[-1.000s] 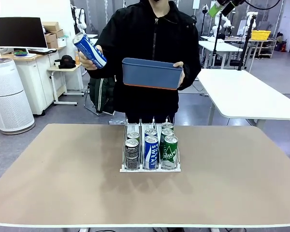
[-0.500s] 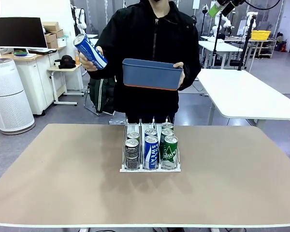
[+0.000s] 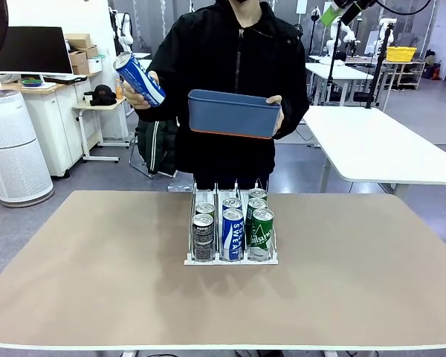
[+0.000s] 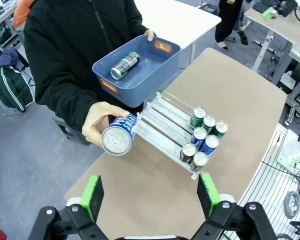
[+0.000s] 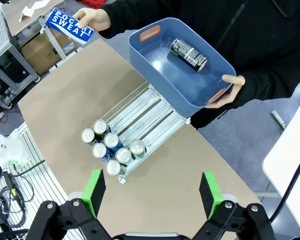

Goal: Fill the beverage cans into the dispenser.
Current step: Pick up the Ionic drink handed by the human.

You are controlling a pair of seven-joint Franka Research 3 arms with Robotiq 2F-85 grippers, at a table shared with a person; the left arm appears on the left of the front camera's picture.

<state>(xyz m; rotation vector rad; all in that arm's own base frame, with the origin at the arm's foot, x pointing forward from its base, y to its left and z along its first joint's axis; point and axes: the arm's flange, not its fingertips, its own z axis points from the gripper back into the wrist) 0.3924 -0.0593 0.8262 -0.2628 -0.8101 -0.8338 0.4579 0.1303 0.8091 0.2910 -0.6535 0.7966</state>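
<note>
Front view shows the table [image 3: 97,282] with the dispenser [image 3: 230,259] at its middle, partly filled; seven beverage cans [image 3: 232,232] stand at the near ends of its three lanes, the far ends bare; the person opposite holds the blue bin [image 3: 234,113] with one dark can [image 5: 188,53] lying inside, and a blue can [image 3: 138,77] in the other hand [image 5: 94,19]; those two seemingly remain; the left gripper [image 4: 150,187] and the right gripper [image 5: 152,190] hang high above the table, jaws spread wide, holding and touching nothing.

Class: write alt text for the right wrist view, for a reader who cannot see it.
A person holds a blue bin with one dark can in it and, in the other hand, a blue Pocari Sweat can, at a tan table. Seven cans stand at one end of the three-lane dispenser; the right gripper is open.
</note>
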